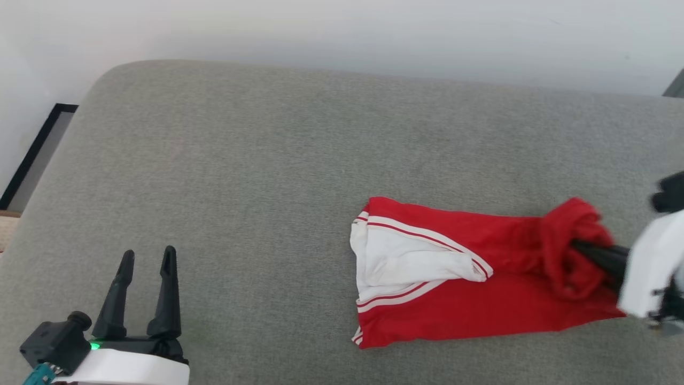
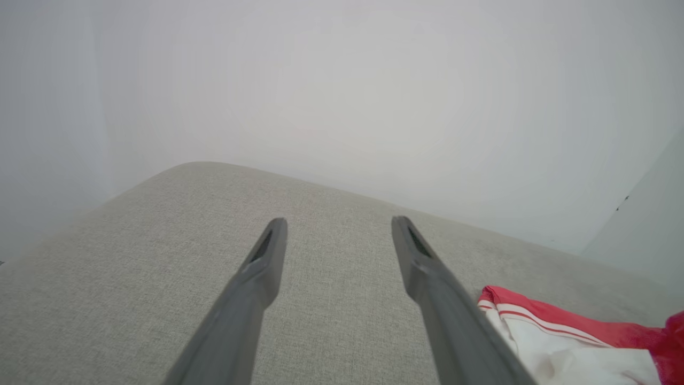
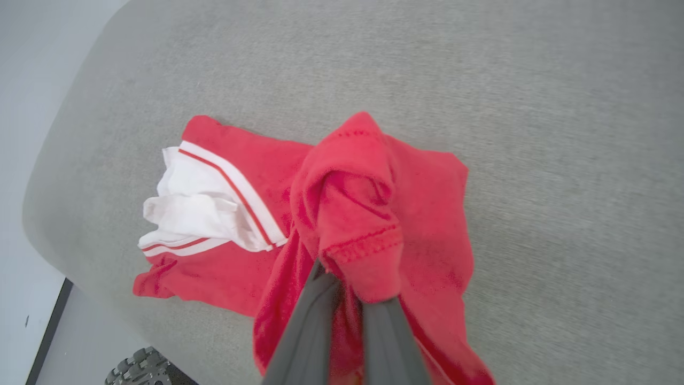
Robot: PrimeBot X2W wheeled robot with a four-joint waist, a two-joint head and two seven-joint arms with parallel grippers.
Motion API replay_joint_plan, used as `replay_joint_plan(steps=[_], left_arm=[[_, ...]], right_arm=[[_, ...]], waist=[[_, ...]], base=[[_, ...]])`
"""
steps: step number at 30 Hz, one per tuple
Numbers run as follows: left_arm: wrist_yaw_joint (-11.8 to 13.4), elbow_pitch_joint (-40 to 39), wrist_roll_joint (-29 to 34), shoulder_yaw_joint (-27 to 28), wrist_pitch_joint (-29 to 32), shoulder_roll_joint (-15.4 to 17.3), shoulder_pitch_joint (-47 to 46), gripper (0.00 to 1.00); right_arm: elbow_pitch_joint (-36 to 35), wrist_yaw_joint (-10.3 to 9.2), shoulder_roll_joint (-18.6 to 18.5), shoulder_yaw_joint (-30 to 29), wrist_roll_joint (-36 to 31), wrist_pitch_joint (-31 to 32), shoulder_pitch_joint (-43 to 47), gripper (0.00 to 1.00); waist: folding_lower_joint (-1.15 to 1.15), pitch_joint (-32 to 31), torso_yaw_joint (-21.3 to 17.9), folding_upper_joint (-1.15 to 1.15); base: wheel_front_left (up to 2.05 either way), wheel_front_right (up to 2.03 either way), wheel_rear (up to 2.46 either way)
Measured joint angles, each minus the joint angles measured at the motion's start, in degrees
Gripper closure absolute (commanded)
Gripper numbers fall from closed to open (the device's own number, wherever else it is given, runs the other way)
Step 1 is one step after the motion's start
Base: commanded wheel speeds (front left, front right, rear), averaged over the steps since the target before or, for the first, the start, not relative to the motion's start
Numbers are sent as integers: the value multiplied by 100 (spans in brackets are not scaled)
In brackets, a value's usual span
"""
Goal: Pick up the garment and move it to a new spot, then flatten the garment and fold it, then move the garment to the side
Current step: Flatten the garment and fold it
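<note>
The red garment (image 1: 481, 278) lies on the grey cushioned surface (image 1: 267, 160), right of centre, with its white band (image 1: 395, 262) and thin white stripes at its left end. Its right end is bunched and lifted, and my right gripper (image 1: 580, 248) is shut on that bunch; the right wrist view shows the red cloth (image 3: 352, 214) draped over the fingers (image 3: 310, 321). My left gripper (image 1: 147, 259) stands open at the lower left, well apart from the garment, nothing between its fingers (image 2: 262, 267). The garment's corner (image 2: 561, 337) shows at the left wrist view's lower right.
The surface's rounded left edge (image 1: 80, 123) drops to the floor, where a dark-framed panel (image 1: 32, 155) lies. A pale wall (image 1: 374, 32) runs behind. Bare cushion spreads left of and behind the garment. Part of my left gripper shows at the right wrist view's lower left.
</note>
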Motion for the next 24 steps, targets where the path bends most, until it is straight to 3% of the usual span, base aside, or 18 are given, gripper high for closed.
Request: replay_joint_plan(steps=[7,16,17,18,19,24], left_arm=[[-15,12,3,-248,0,-30,-48,0],[-16,62,-76,-488,-1,-20,-253,0],[-16,64,-83,-510,-1,-22,-279,0],[-16,69,-88,-519,-1,-23,-287,0],[-16,75,-98,-530,-1,-26,-295,0],[-16,68,-177,-435,0,-15,-311,0]], right_arm=[[-71,0,457,918,-91,29,-303,100],[879,0,810,2036,-236,-314,-992,100],[1017,0,843,2123,-245,-381,-1062,85],[1129,0,887,2212,-233,-470,-1128,52],[1204,0,909,2306,-200,-539,-1204,0],[1488,0,842,2693,5,-723,-1540,0]], waist=[[0,-58,273,0],[0,-2,770,0],[0,9,819,0],[0,21,859,0],[0,34,891,0],[0,66,862,0]], base=[[0,0,0],[0,0,0],[0,0,0],[0,0,0],[0,0,0],[0,0,0]])
